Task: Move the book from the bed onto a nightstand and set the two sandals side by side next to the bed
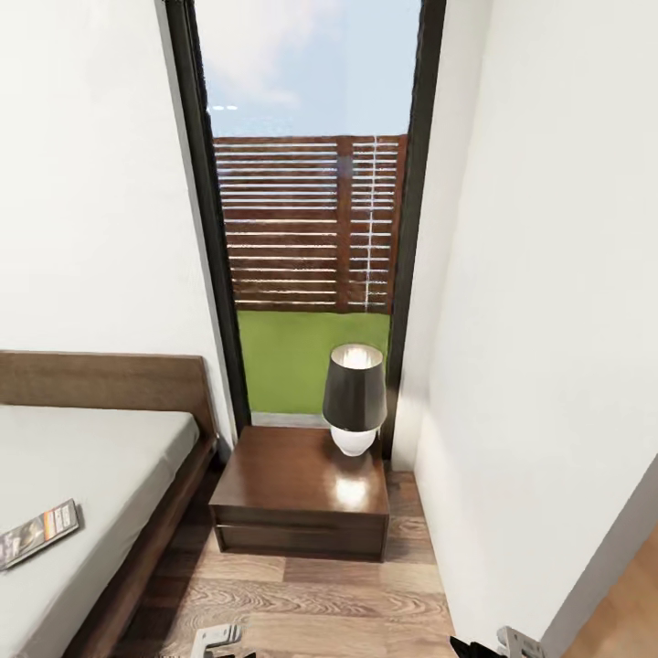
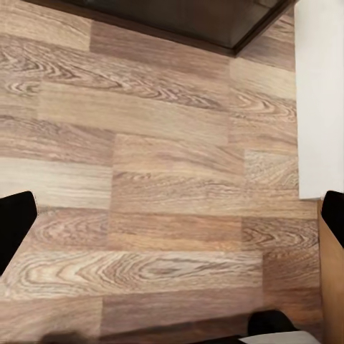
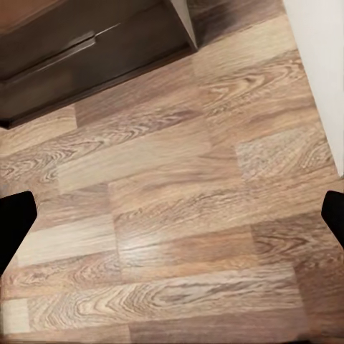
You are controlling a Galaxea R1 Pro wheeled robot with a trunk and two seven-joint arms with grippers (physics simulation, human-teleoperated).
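Now | book (image 1: 37, 535): thin, dark cover, orange band, on bed (image 1: 100, 457) | both tools: spread wide, empty

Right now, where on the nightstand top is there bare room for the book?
The dark brown wooden nightstand is bare across its front and the side toward the bed. The black-shaded, white-based lamp crowds the back corner near the window. The paperback book lies on the off-white mattress.

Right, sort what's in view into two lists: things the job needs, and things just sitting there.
For the job:
book, lying on the mattress
bed
nightstand, beside the bed

Just there:
lamp on the nightstand
window with fence and grass outside
wood floor
white walls
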